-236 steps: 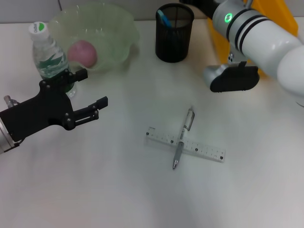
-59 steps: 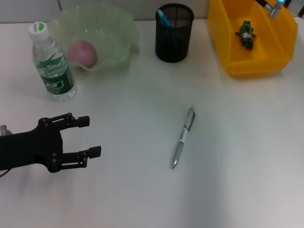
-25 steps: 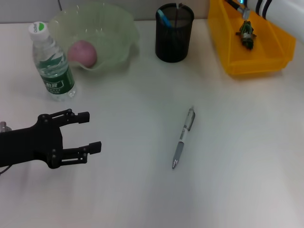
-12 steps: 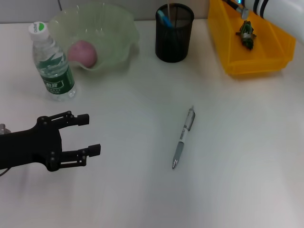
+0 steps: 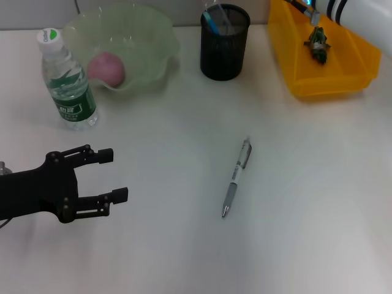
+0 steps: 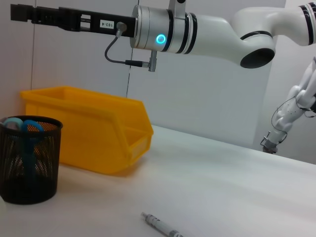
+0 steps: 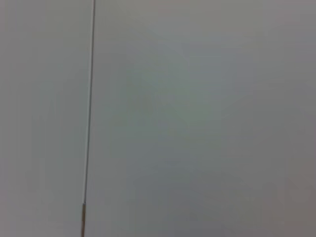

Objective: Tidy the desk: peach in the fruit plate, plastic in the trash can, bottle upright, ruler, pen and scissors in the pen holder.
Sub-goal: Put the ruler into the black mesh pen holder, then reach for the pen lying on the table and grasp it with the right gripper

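Note:
The pen (image 5: 236,178) lies alone on the white desk, right of centre; its clicker end also shows in the left wrist view (image 6: 160,225). My left gripper (image 5: 119,174) is open and empty, low over the desk at the near left, well apart from the pen. The black mesh pen holder (image 5: 225,43) stands at the back with blue scissors (image 5: 210,22) and the clear ruler (image 5: 223,15) in it. The bottle (image 5: 66,79) stands upright. The peach (image 5: 107,67) lies in the green fruit plate (image 5: 144,37). My right gripper (image 6: 20,13) is raised high above the pen holder.
Green plastic (image 5: 318,41) lies inside the yellow bin. The right arm (image 5: 358,13) reaches over the bin's back right corner. The bottle stands just in front of the plate's left side.
The ruler, upright at the holder's mouth a second ago, has dropped in and now leans inside. The left gripper has barely moved; the right arm stays over the bin.

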`<state>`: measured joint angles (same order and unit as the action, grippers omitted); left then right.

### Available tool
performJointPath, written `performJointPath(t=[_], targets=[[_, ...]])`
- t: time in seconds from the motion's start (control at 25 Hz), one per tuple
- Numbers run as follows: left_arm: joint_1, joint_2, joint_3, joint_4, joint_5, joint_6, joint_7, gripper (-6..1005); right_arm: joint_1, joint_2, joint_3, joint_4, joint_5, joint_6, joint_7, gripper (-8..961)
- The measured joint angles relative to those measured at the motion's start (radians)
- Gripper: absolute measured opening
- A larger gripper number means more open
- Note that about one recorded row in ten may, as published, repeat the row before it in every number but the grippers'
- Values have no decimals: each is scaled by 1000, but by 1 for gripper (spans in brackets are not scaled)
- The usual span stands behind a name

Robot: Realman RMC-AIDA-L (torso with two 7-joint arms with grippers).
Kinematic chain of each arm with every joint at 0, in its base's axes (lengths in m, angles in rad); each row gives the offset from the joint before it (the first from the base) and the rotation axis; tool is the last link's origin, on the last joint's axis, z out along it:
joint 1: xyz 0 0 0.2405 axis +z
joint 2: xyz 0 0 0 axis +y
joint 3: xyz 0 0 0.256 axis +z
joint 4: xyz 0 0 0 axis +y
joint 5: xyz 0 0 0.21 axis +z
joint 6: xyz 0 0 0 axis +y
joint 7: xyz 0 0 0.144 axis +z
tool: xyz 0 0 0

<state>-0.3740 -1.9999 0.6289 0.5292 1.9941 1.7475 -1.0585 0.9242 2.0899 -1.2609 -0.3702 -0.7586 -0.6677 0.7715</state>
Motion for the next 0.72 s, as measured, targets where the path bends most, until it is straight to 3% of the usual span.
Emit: performJointPath(t=[0.44,0.72], targets=[[1,3,0,0,0,4,4,835,-23,1,4,-11,5,-32,7,621],[1,0,0,0,0,11,5,834,-97,-1,12,-41,17,-201,73,621]])
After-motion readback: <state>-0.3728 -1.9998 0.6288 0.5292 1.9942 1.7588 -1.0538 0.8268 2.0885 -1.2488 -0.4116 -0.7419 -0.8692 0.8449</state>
